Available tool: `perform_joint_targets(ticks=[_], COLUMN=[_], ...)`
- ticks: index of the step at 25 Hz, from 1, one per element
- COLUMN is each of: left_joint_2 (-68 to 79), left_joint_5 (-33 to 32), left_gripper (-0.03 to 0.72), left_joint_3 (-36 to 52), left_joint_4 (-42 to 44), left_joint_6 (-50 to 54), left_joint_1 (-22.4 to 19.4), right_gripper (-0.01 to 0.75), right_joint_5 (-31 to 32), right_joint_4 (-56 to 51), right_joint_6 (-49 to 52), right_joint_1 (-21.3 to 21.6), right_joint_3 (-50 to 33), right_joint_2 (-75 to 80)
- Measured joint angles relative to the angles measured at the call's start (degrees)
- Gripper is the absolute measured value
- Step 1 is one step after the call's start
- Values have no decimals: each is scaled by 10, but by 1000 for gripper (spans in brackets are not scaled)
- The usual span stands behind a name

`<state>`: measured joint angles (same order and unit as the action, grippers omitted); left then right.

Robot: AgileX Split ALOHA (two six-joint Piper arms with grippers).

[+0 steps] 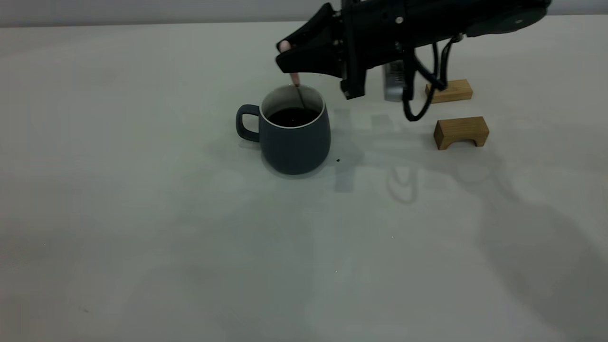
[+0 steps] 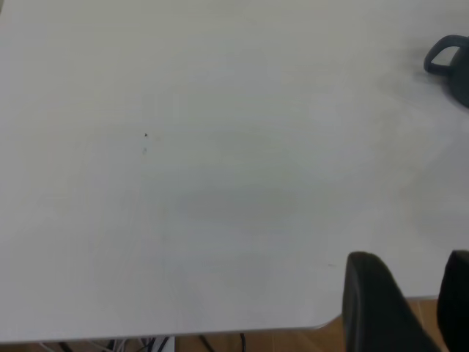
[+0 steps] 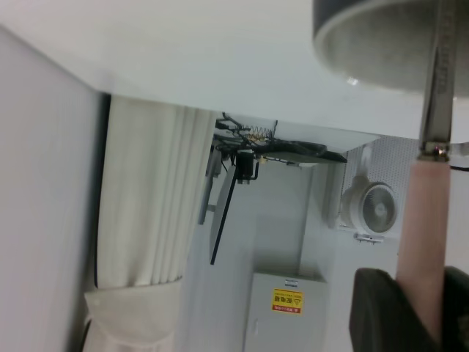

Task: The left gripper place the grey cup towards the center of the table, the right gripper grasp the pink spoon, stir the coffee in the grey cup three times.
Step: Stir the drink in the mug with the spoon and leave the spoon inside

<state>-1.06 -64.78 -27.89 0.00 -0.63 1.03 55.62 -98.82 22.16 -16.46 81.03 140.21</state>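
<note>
Exterior view: my right gripper (image 1: 290,61), fingers clamped on the pink spoon (image 1: 295,80) handle, holds it above the grey cup (image 1: 293,130) near mid-table (image 1: 190,237); its long axis runs almost upright, handle uppermost, metal neck dropping into the coffee (image 1: 292,116). I judge slow circles clear of the rim best. My left gripper (image 2: 421,308) waits at the table edge, fingers parted.

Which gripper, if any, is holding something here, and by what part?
The right gripper pinches the pink spoon by its pink handle. The left gripper holds nothing.
</note>
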Motion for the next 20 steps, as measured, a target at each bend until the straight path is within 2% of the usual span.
perform_joint_targets(ticks=[6,10,15,20], left_joint_2=[0,0,0,0], left_joint_5=[0,0,0,0], left_gripper=[287,287,287,287], left_joint_3=[0,0,0,0], left_joint_4=[0,0,0,0], left_joint_6=[0,0,0,0], left_joint_1=[0,0,0,0], right_gripper=[142,142,142,142], right_joint_5=[24,8,-11,9], right_joint_4=[-2,-19,-9,31], right_joint_6=[22,-20,-42,33], right_joint_1=[-8,-20,-8,-2], right_joint_3=[-1,2,2,2], right_joint_2=[0,0,0,0])
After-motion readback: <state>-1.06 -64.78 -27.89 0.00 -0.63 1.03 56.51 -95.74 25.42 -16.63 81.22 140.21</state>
